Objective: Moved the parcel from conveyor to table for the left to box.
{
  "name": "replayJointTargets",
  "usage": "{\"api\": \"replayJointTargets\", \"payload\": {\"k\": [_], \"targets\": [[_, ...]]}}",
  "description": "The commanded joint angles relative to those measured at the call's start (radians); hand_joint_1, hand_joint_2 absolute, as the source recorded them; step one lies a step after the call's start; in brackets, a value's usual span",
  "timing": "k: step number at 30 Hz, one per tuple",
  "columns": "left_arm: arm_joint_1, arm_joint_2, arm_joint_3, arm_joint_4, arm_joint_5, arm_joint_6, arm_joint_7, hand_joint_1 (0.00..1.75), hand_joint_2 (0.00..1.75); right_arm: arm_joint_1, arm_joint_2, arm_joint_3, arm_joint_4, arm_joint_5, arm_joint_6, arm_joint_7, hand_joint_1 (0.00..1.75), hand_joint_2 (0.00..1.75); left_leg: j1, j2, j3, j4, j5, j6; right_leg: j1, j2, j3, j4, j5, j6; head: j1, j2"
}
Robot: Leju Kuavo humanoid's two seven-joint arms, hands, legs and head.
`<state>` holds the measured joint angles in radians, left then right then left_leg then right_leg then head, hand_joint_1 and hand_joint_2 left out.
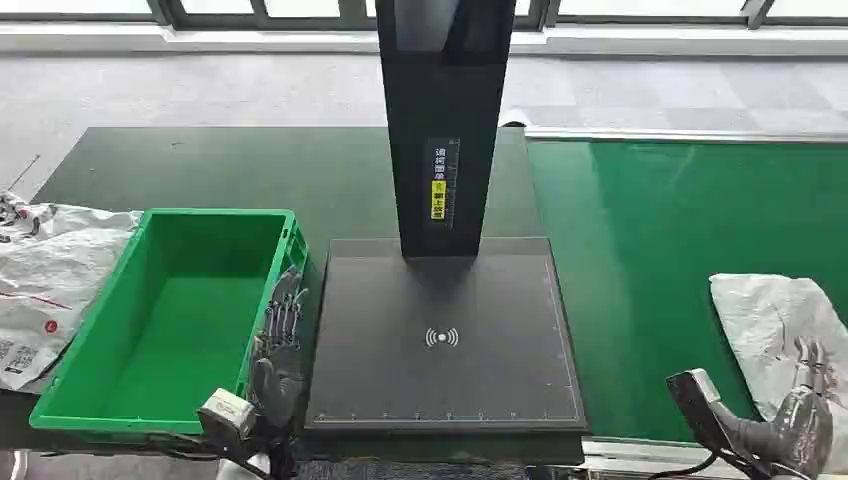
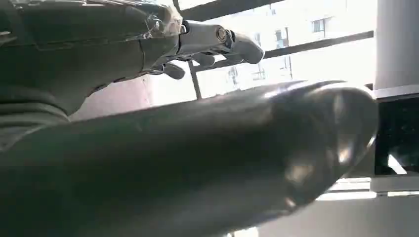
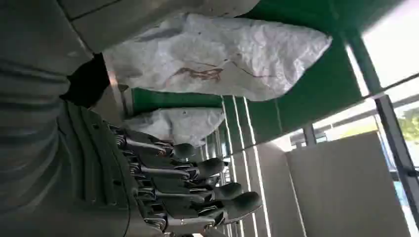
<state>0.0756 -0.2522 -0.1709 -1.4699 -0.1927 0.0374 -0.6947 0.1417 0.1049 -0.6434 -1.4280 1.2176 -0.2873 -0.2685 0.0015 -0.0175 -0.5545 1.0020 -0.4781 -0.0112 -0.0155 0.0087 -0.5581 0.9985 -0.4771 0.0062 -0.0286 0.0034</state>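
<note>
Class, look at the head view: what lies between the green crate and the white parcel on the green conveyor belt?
In the head view, the dark scanner platform with its black column lies between the green crate and the white parcel, then a bare stretch of conveyor belt.

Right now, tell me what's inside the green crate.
Nothing shows inside the green crate: the head view shows its bare floor and inner walls. The strip just behind the near wall is hidden. A white parcel lies outside it, to its left.
</note>
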Motion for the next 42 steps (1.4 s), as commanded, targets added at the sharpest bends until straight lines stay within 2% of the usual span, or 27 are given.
{"api": "replayJointTargets", "payload": {"k": [1,4,10,19,24,28,32,33,34,35,42], "targets": [[-0.072,0.015,0.024,0.124,0.005,-0.007,0.000,0.00,0.00,-0.112,-0.091,-0.186,0.342,0.017,-0.020,-0.033,0.00,1.75,0.001,0.001,0.001,-0.002,0.001,0.000,0.001,-0.001,0.002,-0.003,0.002,0.000,0.000,0.000],[-0.096,0.020,0.013,0.163,0.011,-0.001,-0.003,0.00,0.00,-0.179,-0.170,-0.204,0.564,0.025,-0.058,-0.071,0.00,1.75,0.001,0.001,0.002,-0.002,0.001,0.000,0.001,0.001,0.003,-0.004,0.002,0.000,0.000,0.000],[-0.106,0.025,0.006,0.176,0.017,0.009,-0.003,0.00,0.00,-0.271,-0.248,-0.190,0.770,0.031,-0.118,-0.069,0.00,1.75,0.001,0.004,0.001,-0.002,0.002,0.001,0.000,0.002,0.001,-0.004,0.004,0.001,0.000,0.000],[-0.153,0.022,-0.015,0.208,0.001,0.013,-0.001,0.00,0.00,-0.319,-0.263,-0.156,0.879,0.006,-0.141,-0.068,0.00,1.75,0.000,0.003,0.000,0.000,0.001,0.000,0.000,0.001,0.000,-0.002,0.003,0.001,0.000,0.000],[-0.173,0.028,-0.026,0.235,-0.013,0.023,0.003,0.00,0.00,-0.317,-0.259,-0.096,0.925,0.044,-0.017,0.077,0.00,1.75,0.001,0.002,0.000,-0.001,0.002,0.000,0.000,0.000,0.000,-0.003,0.004,0.001,0.000,0.000],[-0.169,0.029,-0.025,0.233,-0.013,0.023,0.003,0.00,0.00,-0.314,-0.261,-0.095,0.927,0.046,-0.014,0.082,0.00,1.75,0.000,0.003,0.000,-0.001,0.002,0.000,0.000,0.001,0.000,-0.002,0.004,0.001,0.000,0.000],[-0.147,0.035,-0.026,0.211,-0.019,0.023,0.008,0.00,0.00,-0.312,-0.267,-0.057,0.950,0.088,0.050,0.153,0.00,1.75,0.001,0.004,0.000,-0.001,0.002,0.001,0.001,0.001,0.000,-0.004,0.005,0.001,0.000,0.000],[-0.141,0.037,-0.026,0.202,-0.023,0.027,0.011,0.00,0.00,-0.315,-0.261,-0.051,0.945,0.092,0.047,0.161,0.19,1.75,0.000,0.002,0.000,0.000,0.002,0.001,0.000,0.001,0.000,-0.002,0.003,0.002,0.000,0.000],[-0.136,0.039,-0.026,0.195,-0.024,0.028,0.013,0.00,0.00,-0.318,-0.258,-0.043,0.941,0.098,0.053,0.169,0.75,1.75,0.001,0.003,0.000,-0.001,0.002,0.001,0.001,0.001,0.001,-0.003,0.004,0.001,0.000,0.000],[-0.134,0.040,-0.027,0.193,-0.024,0.028,0.014,0.00,0.00,-0.319,-0.257,-0.039,0.939,0.099,0.055,0.172,1.75,1.75,0.001,0.004,0.000,-0.003,0.004,0.001,0.001,0.001,0.001,-0.007,0.006,0.001,0.000,0.000],[-0.107,0.038,-0.022,0.164,-0.020,0.038,0.022,0.00,0.00,-0.330,-0.249,-0.036,0.897,0.074,0.034,0.158,1.75,1.75,0.002,0.005,-0.002,0.000,0.004,0.003,0.002,0.002,0.002,-0.007,0.007,0.003,0.000,0.000]]}}
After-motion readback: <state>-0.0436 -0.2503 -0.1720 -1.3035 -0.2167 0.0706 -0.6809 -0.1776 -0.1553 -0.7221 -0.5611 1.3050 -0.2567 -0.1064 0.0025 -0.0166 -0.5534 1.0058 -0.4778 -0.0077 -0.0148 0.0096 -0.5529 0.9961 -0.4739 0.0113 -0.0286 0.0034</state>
